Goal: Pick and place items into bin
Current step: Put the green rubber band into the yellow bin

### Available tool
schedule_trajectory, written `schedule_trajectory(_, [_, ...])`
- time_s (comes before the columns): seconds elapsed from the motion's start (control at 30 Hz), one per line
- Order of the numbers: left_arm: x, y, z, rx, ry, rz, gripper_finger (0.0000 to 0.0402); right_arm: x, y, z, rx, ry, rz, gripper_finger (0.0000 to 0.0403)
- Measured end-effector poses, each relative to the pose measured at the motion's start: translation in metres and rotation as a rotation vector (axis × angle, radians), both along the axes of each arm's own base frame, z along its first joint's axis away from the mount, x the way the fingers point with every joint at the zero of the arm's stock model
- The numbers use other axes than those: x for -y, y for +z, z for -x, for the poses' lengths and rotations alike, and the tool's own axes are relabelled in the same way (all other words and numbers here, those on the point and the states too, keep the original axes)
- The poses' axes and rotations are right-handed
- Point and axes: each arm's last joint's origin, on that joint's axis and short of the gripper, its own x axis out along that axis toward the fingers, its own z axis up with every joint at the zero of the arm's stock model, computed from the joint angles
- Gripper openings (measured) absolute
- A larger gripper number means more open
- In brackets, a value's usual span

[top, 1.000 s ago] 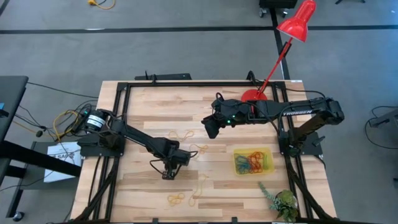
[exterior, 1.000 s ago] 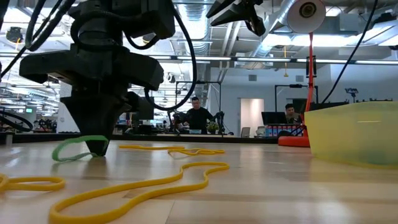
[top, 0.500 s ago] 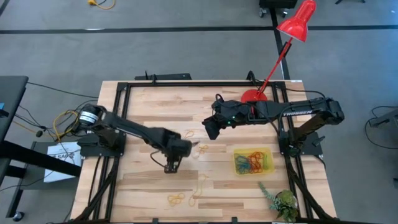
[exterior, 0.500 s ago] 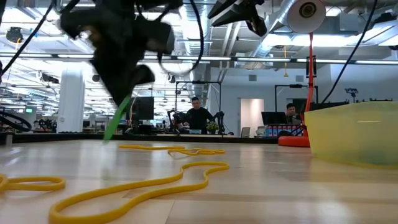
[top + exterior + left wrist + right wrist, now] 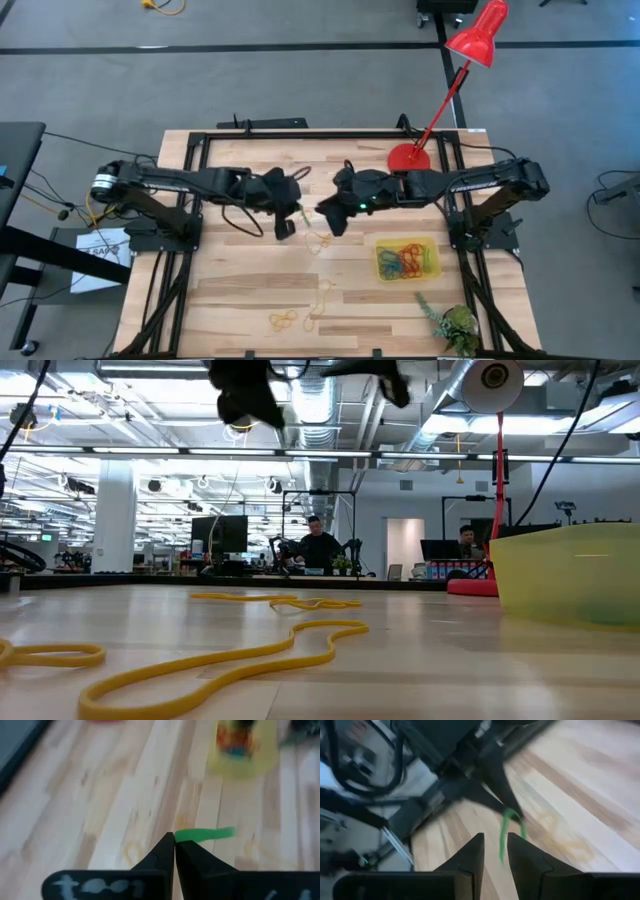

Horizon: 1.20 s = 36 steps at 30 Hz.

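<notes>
- Lifting the green band [image 5: 205, 835] off the table [image 5: 240, 290], my left gripper [image 5: 287, 212] has risen and swung toward the middle; a second ago it was low at the wood, nearer to me.
- Its fingers are pressed together on one end of the band, which hangs free.
- My right gripper [image 5: 331, 216] has moved in just beside it, fingers a little apart, the band close before them [image 5: 509, 827]. I judge a handover is being prepared.
- The bin [image 5: 406, 258] lies to the right, already with several bands inside; yellow loops [image 5: 220, 660] remain on the table.
</notes>
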Motion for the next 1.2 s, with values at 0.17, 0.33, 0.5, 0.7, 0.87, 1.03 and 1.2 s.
schedule_trajectory(0.17, [-0.008, 0.014, -0.004, 0.103, 0.014, -0.027, 0.0, 0.006, -0.006, -0.014, 0.043, -0.012, 0.009, 0.0079])
schedule_trajectory(0.33, [-0.012, 0.027, -0.005, 0.14, 0.05, -0.1, 0.0, 0.011, -0.018, -0.021, 0.015, -0.032, -0.002, 0.0079])
schedule_trajectory(0.5, [-0.018, 0.034, -0.005, 0.158, 0.067, -0.133, 0.0, 0.016, -0.029, -0.028, -0.01, -0.047, -0.002, 0.0079])
schedule_trajectory(0.7, [-0.021, 0.033, -0.005, 0.15, 0.064, -0.152, 0.0, 0.021, -0.031, -0.033, 0.012, -0.06, -0.003, 0.0075])
schedule_trajectory(0.87, [-0.024, 0.033, -0.005, 0.146, 0.071, -0.163, 0.0, 0.024, -0.032, -0.033, 0.006, -0.068, -0.003, 0.0032])
schedule_trajectory(1.03, [-0.028, 0.032, -0.003, 0.122, 0.06, -0.192, 0.0, 0.026, -0.033, -0.033, -0.005, -0.074, -0.002, 0.0009])
schedule_trajectory(1.2, [-0.033, 0.031, -0.002, 0.096, 0.065, -0.2, 0.0009, 0.028, -0.035, -0.031, -0.028, -0.079, 0.0, 0.0003])
